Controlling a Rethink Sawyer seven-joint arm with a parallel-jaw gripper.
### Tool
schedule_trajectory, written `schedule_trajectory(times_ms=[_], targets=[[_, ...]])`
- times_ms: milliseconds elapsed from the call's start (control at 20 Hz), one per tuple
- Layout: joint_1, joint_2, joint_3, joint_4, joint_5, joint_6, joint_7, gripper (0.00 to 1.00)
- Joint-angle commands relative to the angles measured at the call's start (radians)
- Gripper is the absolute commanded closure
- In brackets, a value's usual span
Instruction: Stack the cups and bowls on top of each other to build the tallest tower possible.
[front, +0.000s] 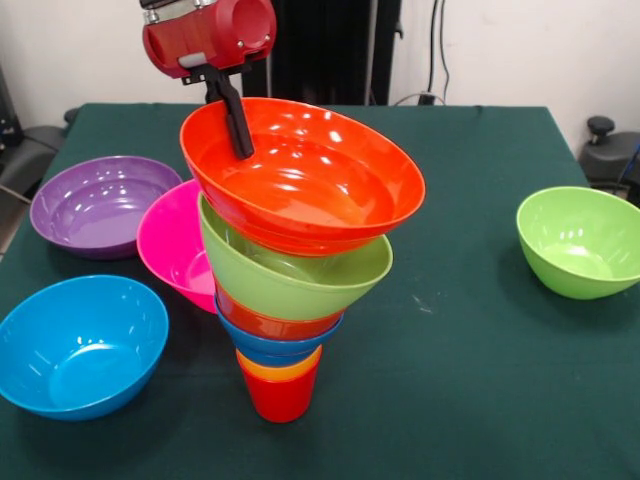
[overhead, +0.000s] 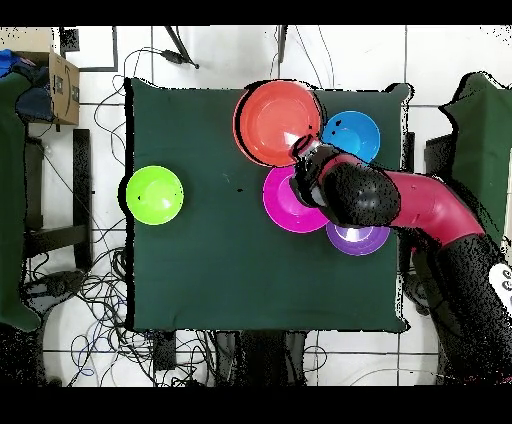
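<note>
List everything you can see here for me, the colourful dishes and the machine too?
tower: one stack, table middle; from the bottom red cup, orange cup, blue bowl, small orange-red bowl, lime green bowl, large orange-red bowl on top, tilted.
pink bowl: one, behind the tower, upright.
purple bowl: one, upright, beside the pink one.
light blue bowl: one, upright, apart from the tower.
loose lime green bowl: one, alone on the table's other side.
table: one, dark green cloth.
arm: one, red and black.
gripper: one, black fingers at the top bowl's rim.
</note>
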Motion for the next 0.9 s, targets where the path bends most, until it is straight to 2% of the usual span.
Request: schedule_trajectory(times_ms=[50,900], targets=[[0.02,0.008,0.023,0.022,-0.079,-0.055,-0.104,1.0],[0.014,0.007,0.018,0.058,-0.115,-0.111,-0.082,1.0]])
